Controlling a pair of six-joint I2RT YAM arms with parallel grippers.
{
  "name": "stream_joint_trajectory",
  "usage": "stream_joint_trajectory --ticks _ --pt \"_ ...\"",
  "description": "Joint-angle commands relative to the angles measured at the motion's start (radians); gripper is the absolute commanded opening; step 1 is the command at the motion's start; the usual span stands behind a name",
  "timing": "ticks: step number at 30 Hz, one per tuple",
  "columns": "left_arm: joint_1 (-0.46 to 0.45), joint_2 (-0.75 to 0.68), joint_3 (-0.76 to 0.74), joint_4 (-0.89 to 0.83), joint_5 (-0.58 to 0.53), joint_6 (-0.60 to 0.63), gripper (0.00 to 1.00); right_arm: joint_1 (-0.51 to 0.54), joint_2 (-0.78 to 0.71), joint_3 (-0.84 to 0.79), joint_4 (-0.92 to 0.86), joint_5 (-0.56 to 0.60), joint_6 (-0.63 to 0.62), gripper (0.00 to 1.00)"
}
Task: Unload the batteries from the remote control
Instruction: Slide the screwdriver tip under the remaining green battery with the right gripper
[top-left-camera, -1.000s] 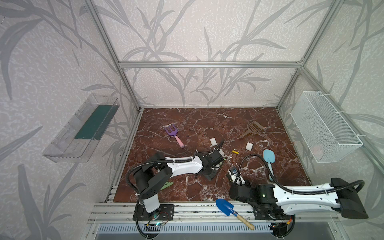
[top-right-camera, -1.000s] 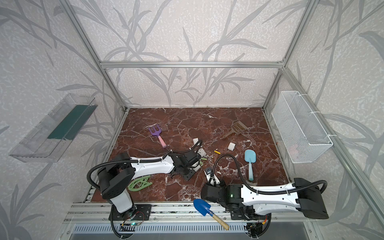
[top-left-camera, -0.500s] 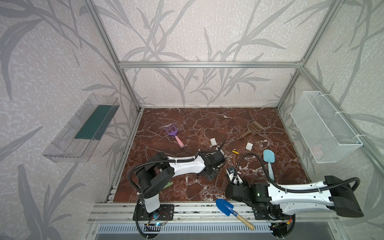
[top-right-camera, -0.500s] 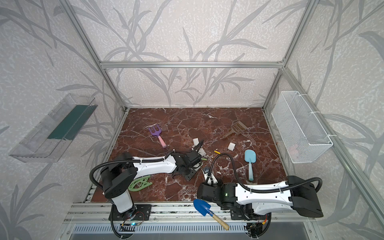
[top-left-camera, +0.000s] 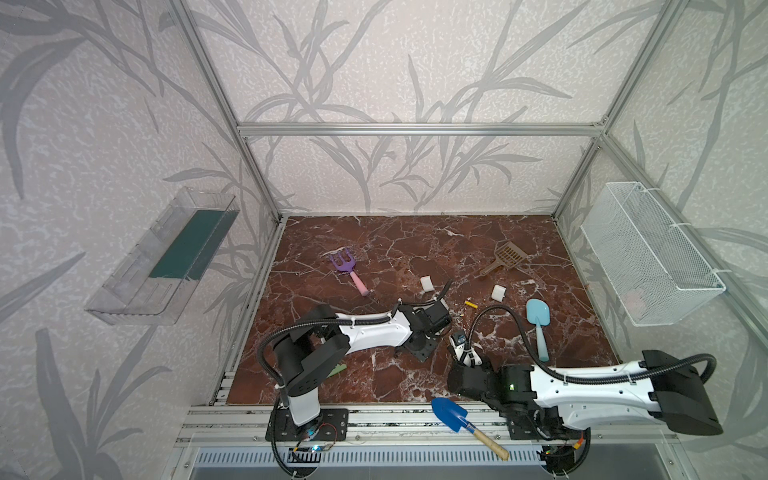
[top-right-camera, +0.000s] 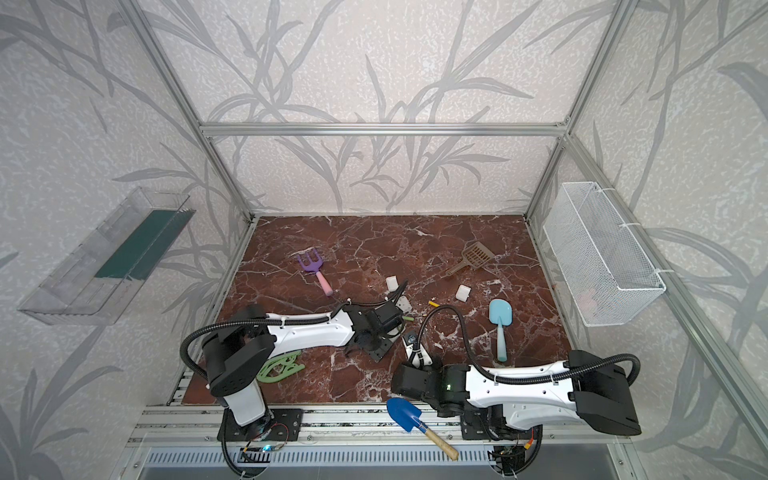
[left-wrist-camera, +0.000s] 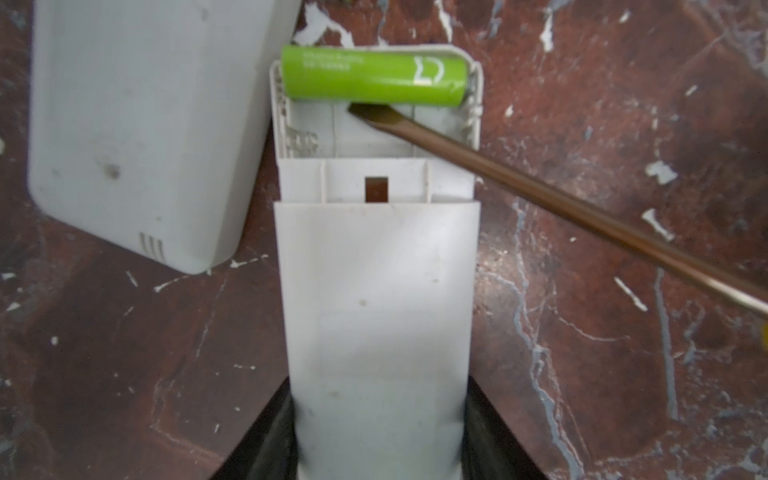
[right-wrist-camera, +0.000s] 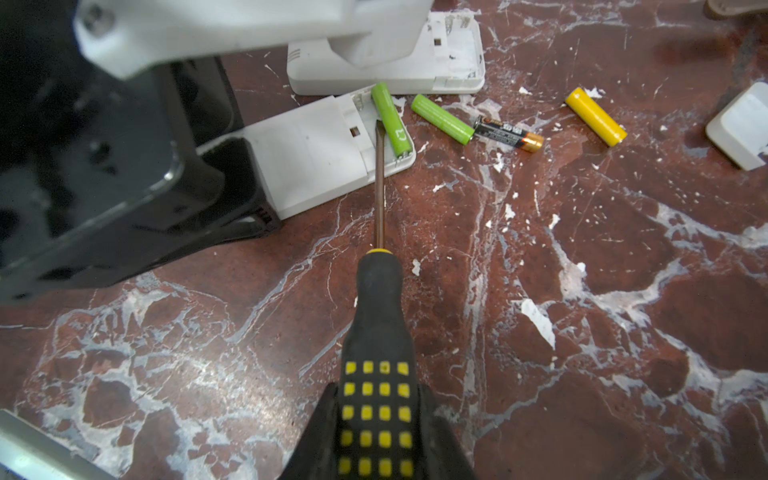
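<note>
My left gripper (left-wrist-camera: 378, 436) is shut on the white remote control (left-wrist-camera: 376, 291), which lies on the floor with its battery bay open. One light green battery (left-wrist-camera: 374, 77) sits in the bay's end slot; the slot beside it is empty. My right gripper (right-wrist-camera: 374, 424) is shut on the black-and-yellow screwdriver handle (right-wrist-camera: 376, 332). The screwdriver tip (left-wrist-camera: 358, 110) rests in the bay against that battery. Loose on the floor lie a green battery (right-wrist-camera: 442, 118), a black-and-copper battery (right-wrist-camera: 509, 133) and a yellow battery (right-wrist-camera: 595, 116). In both top views the grippers meet at the front centre.
A second white remote (left-wrist-camera: 137, 124) lies right beside the held one. Two white covers (top-left-camera: 427, 284) (top-left-camera: 498, 292), a light blue shovel (top-left-camera: 538, 320), a purple rake (top-left-camera: 347, 268) and a brown scoop (top-left-camera: 505, 255) lie around. A blue trowel (top-left-camera: 453, 415) rests on the front rail.
My right arm swung a little to the left with the screwdriver early in the second, then kept moving slowly that way. The left arm and the remote have shifted slightly to the right.
</note>
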Motion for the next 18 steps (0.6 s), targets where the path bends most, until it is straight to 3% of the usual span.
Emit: stream_joint_trajectory --ticks 1,8,18 --pt "-0.017 0.049 -0.009 -0.059 0.003 -0.015 0.31 -0.001 0.009 -0.018 0.041 -0.045 -0.027 0.00" --pt "-0.018 0.051 -0.003 -0.072 0.001 -0.026 0.31 -0.001 -0.032 -0.025 -0.019 0.002 0.004 0.00" --pt "-0.017 0.064 -0.001 -0.081 0.001 -0.027 0.31 0.000 -0.061 -0.033 0.011 0.022 -0.049 0.00"
